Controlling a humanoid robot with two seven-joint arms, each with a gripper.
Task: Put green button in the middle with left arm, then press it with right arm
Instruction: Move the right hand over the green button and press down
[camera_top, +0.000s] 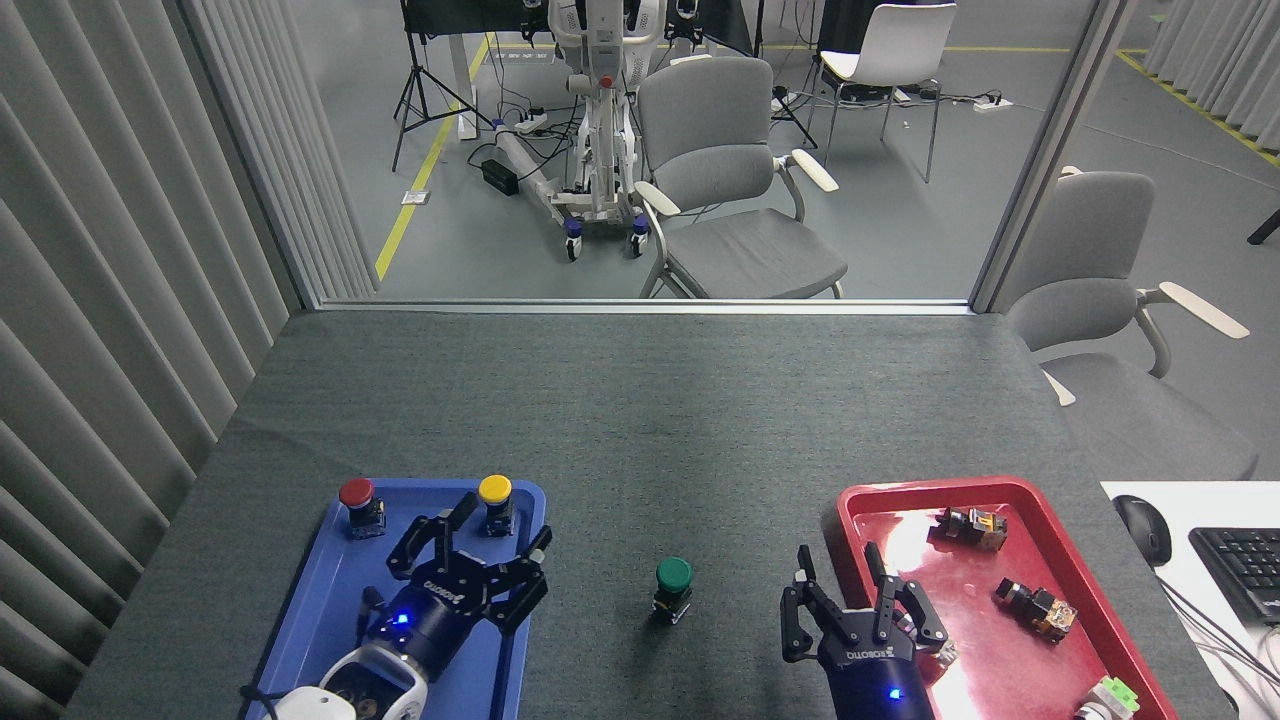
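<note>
The green button (674, 585) stands upright and free on the bare dark grey tabletop, in the middle (672, 640) between the two trays. My left gripper (497, 528) hangs open over the blue tray (330, 625), well to the left of the button, with nothing between its fingers. My right gripper (837, 570) is open at the left rim of the red tray (1090, 590), to the right of the button and slightly nearer to me.
A red-capped button (358, 503) and a yellow-capped button (495, 500) stand at the far end of the blue tray. Several small parts lie in the red tray. A keyboard (1240, 570) and mouse (1142, 528) sit at the right edge.
</note>
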